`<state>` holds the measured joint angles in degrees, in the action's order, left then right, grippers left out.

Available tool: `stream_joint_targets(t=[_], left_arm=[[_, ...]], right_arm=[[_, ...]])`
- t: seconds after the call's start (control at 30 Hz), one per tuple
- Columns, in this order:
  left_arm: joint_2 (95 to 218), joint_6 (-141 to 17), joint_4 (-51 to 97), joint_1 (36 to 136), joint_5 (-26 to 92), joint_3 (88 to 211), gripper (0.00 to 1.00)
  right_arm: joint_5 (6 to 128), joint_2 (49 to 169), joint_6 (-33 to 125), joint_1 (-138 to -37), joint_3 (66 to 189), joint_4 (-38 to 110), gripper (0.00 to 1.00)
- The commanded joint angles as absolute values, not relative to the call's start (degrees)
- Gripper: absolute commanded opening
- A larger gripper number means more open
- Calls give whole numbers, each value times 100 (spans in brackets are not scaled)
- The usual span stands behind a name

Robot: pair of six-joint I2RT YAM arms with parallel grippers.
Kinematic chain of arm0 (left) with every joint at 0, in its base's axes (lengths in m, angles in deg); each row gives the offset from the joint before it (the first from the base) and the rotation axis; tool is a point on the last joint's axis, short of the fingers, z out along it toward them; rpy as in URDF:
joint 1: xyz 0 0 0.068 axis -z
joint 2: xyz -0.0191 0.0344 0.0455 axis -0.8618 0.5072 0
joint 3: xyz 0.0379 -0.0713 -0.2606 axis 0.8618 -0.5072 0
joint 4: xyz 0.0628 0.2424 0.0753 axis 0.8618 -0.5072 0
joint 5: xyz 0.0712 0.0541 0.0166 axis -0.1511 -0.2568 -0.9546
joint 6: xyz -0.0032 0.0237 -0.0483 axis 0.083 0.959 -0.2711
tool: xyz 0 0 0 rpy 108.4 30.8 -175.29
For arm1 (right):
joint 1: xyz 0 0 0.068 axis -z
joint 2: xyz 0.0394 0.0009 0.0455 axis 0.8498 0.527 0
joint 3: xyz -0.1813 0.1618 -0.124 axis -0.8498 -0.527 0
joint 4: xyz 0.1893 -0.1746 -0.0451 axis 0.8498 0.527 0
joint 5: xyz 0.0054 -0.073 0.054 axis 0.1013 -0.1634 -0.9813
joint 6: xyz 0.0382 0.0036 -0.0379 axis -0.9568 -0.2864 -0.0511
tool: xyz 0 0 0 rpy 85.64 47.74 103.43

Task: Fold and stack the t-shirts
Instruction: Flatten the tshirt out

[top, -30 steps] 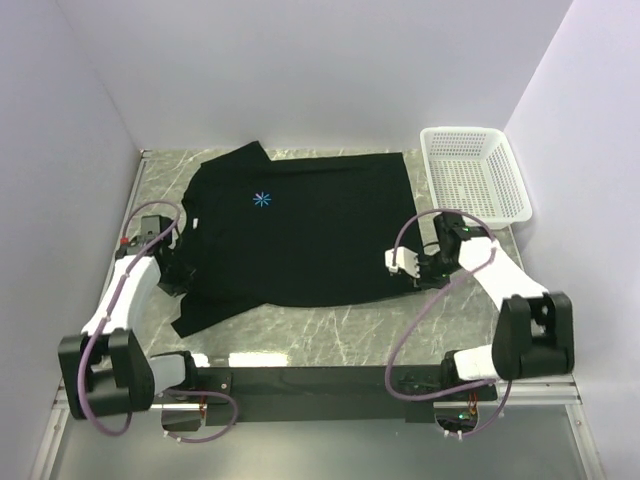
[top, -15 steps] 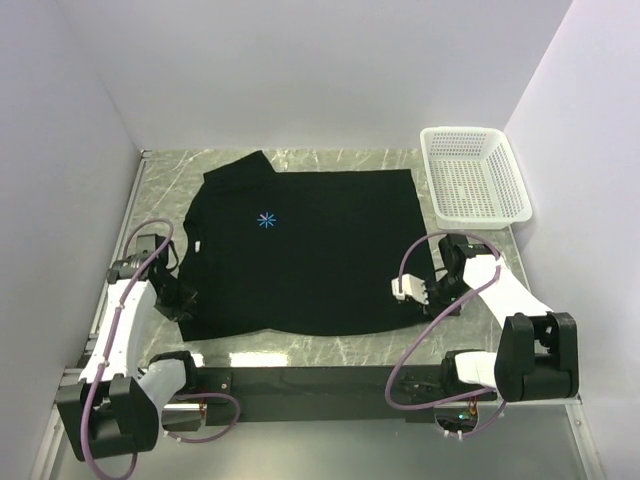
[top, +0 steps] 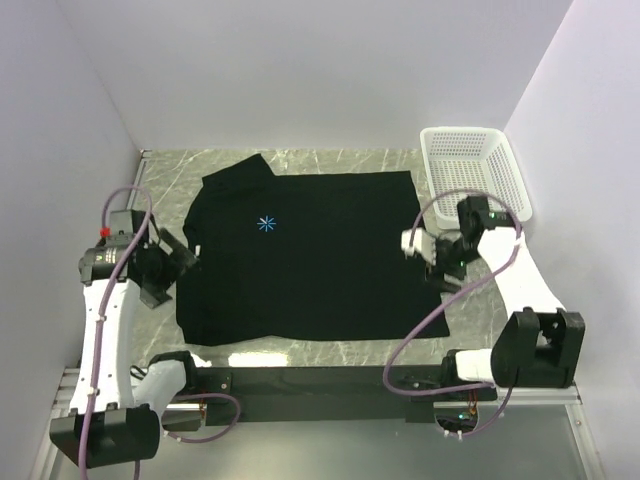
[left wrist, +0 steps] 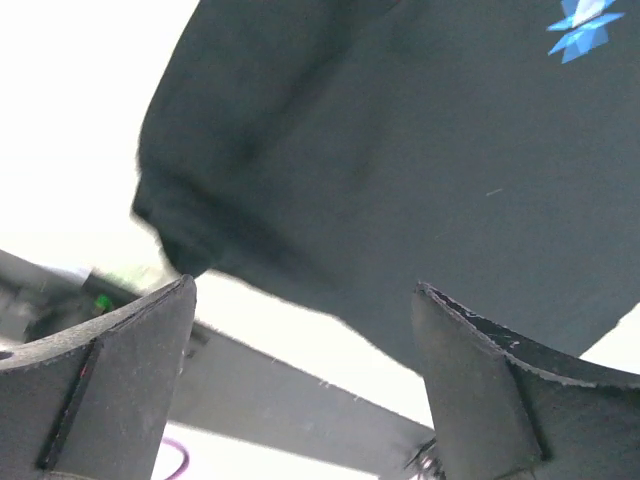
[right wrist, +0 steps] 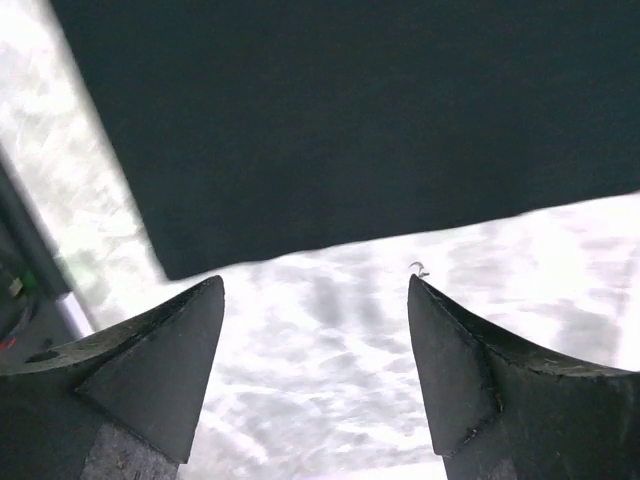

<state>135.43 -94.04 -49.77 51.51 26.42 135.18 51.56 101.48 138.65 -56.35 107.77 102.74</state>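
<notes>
One black t-shirt [top: 300, 260] lies spread flat on the marble table, with its light-blue starburst print [top: 266, 224] facing up. My left gripper [top: 170, 268] hovers just off the shirt's left side, open and empty. In the left wrist view the shirt [left wrist: 420, 170] and its print [left wrist: 585, 25] lie beyond the open left gripper [left wrist: 302, 290]. My right gripper [top: 437, 262] hangs beside the shirt's right edge, also open. In the right wrist view the open right gripper [right wrist: 314, 282] is over bare marble, with the shirt's edge [right wrist: 350, 120] ahead of it.
A white perforated basket [top: 474, 173] stands at the back right corner of the table. A black rail [top: 310, 380] runs along the near edge between the arm bases. Walls close in on the left, back and right.
Both grippers have opened and let go of the shirt's lower part, then lifted away outward. The shirt now lies flat and still.
</notes>
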Motion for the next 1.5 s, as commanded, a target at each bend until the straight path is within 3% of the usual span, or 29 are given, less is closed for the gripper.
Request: stream_joint_targets(t=[0.0,0.17,0.27,0.37,0.53,0.6,0.77,0.9,1.2,1.47], left_arm=[[13599,-9198,-4659,5135,2636,14057,93],[14494,-8697,-1853,5100,2706,14057,95],[15609,-8293,-960,5030,2917,14608,95],[17197,-8020,-386,4985,3198,15538,94],[18625,-7695,-227,4977,3514,16823,93],[19065,-7677,-175,4985,3619,17010,92],[19645,-7721,150,4985,3892,17335,92],[20006,-7774,247,4985,4033,17573,91],[20973,-7607,-104,4977,4016,18407,88],[21702,-7536,-543,4977,3980,19146,72]], right_arm=[[4357,10560,13306,-5582,11620,10223,80],[3741,11939,11522,-5792,13246,8966,75],[3775,12897,10291,-6056,14459,8438,72],[4458,14256,9191,-6232,15926,8253,70],[6049,15929,7617,-6443,18726,8514,70],[6595,16466,7336,-6487,19206,8551,70],[7519,16511,6931,-6584,18558,7542,75],[8107,16906,6702,-6593,19004,7338,74],[8056,16934,6728,-6602,18646,7145,73],[7916,16846,6667,-6593,18549,7110,72]])
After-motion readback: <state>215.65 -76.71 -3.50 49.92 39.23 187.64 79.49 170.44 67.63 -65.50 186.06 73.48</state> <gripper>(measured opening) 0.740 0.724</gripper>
